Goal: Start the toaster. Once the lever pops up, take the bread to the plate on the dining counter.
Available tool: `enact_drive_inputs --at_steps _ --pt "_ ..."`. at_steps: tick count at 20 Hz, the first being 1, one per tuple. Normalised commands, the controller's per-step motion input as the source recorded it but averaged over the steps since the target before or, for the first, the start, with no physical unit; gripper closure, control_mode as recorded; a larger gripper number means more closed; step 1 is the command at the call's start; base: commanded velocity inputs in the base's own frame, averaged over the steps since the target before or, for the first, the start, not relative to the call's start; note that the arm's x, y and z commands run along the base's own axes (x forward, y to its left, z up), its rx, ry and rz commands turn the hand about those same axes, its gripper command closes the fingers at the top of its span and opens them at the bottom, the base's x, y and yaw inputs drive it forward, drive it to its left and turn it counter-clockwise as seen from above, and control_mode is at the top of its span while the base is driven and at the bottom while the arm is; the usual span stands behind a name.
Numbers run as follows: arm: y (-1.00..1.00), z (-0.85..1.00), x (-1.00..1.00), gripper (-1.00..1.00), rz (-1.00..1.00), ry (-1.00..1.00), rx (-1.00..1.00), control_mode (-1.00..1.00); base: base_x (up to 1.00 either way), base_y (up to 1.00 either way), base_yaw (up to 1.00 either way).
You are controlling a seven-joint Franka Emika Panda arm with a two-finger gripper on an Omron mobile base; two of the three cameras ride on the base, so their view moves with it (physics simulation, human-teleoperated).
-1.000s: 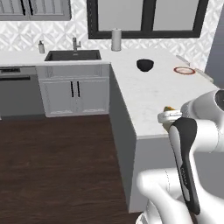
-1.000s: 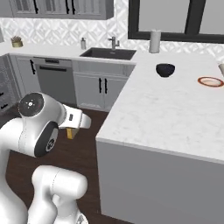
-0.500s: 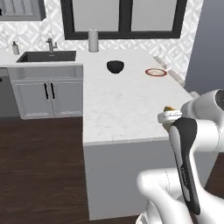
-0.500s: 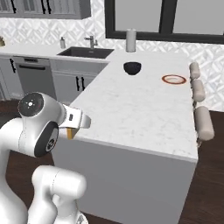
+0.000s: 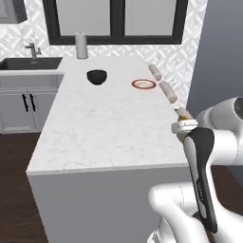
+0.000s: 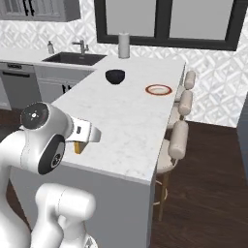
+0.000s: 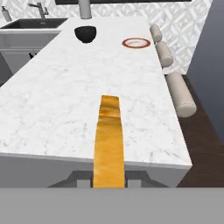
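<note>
My gripper (image 7: 107,180) is shut on the bread (image 7: 109,140), a tan slice with a golden crust seen edge-on, held over the near edge of the dining counter (image 7: 48,105). From the base cameras the bread (image 5: 182,114) (image 6: 77,147) pokes out of the gripper (image 5: 183,125) (image 6: 80,140) beside the white marble top (image 5: 109,128) (image 6: 131,121). The plate (image 5: 144,84) (image 6: 159,89) (image 7: 136,43), red-rimmed, lies at the counter's far right, well ahead of the hand. The toaster is out of view.
A dark bowl (image 5: 97,77) (image 6: 115,76) (image 7: 85,33) sits left of the plate. Padded stools (image 5: 168,91) (image 6: 179,138) (image 7: 179,98) line the counter's right side. A sink (image 5: 28,63) (image 6: 75,58) and a paper towel roll (image 5: 81,46) (image 6: 124,45) are at the back.
The base has driven, so both base views shifted: the marble counter now lies straight ahead with the stools in view. The gripper stays shut on the bread.
</note>
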Motion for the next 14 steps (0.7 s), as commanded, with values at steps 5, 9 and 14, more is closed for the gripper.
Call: enact_drive_inputs --at_steps 5,9,14 --pt "0.00 0.00 0.00 1.00 0.00 0.00 0.00 1.00 0.21 -1.00 0.15" --pt "0.00 0.00 0.00 1.00 0.00 0.00 0.00 1.00 0.00 -1.00 0.17" --pt "0.00 0.00 0.00 1.00 0.00 0.00 0.00 1.00 0.03 -1.00 0.21"
